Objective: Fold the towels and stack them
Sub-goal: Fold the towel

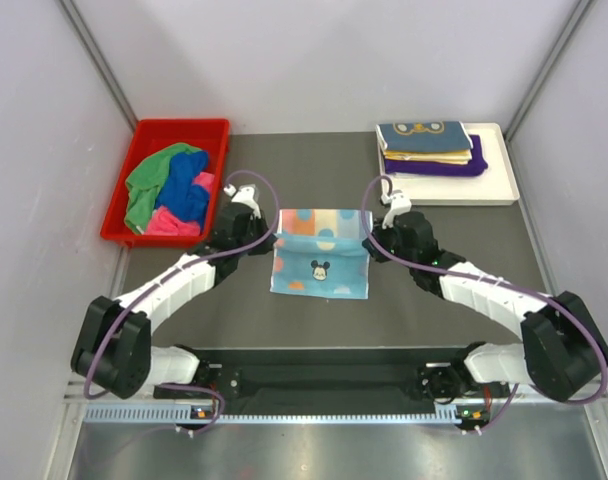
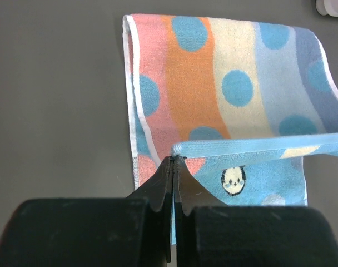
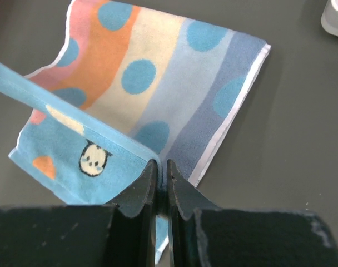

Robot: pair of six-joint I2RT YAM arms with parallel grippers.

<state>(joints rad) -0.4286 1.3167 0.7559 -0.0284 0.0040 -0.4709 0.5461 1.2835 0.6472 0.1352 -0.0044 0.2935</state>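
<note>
From above: a dotted towel point(image 1: 319, 255) lies at the middle of the dark table point(image 1: 314, 160), between my two arms. My left pincer point(image 1: 271, 238) holds its left side and my right pincer point(image 1: 369, 240) its right side. A red bin point(image 1: 134, 180) at the far left holds the loose towels point(image 1: 169, 190). A white tray point(image 1: 499, 190) at the far right carries the folded stack point(image 1: 424, 145).

Left wrist view: my left pincer point(image 2: 173, 161) is clamped shut on a corner of the blue edge, lifted over the striped dotted towel point(image 2: 213, 83). The edge runs taut toward the right.

Right wrist view: my right pincer point(image 3: 158, 166) is pinched closed on the other corner of that edge, above the dotted towel point(image 3: 158, 67).

Risks, as I judge them: each grip takes only a thin bit of hem, so a corner could slip free and drop, leaving a crooked fold. If one arm travels faster than the other, the lifted edge would land skewed. Pulling too hard could drag the flat layer along the table instead of folding it.
</note>
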